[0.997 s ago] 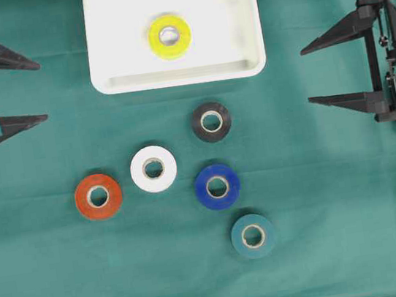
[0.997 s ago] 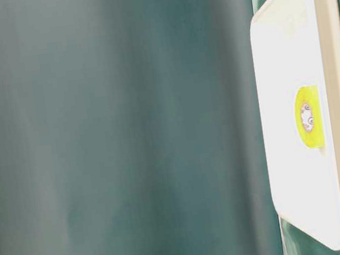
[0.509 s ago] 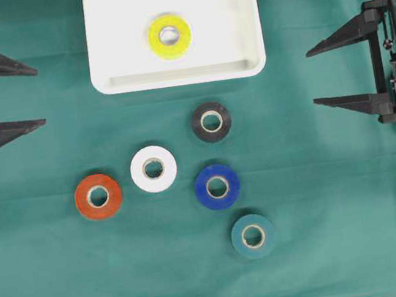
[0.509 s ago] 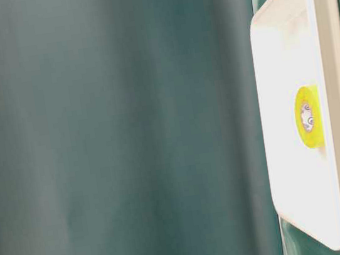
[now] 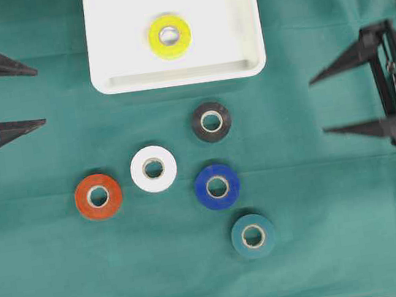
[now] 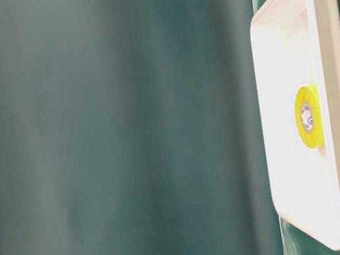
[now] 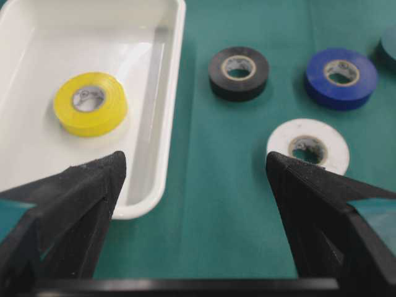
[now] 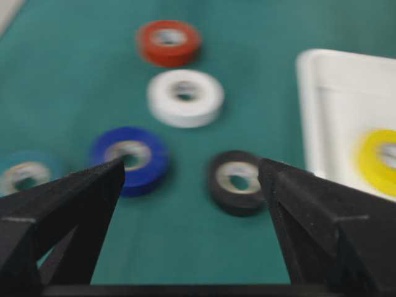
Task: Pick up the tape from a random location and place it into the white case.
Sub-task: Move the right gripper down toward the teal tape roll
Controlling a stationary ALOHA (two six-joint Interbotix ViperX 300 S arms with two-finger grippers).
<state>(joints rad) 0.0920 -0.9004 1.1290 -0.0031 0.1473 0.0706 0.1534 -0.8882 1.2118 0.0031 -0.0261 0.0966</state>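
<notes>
Left hand (image 5: 35,94) at the worktop's left edge and right hand (image 5: 317,106) at its right edge, both level, fingers spread wide, holding nothing. White case (image 5: 129,78) at the far edge, long axis left–right, holds a flat yellow tape (image 5: 170,36); five rolls lie flat mid-worktop.

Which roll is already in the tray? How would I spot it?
Find the white case at the top middle of the green cloth. One roll, the yellow tape, lies flat inside it. The other five rolls lie on the cloth below, and none is yellow.
</notes>
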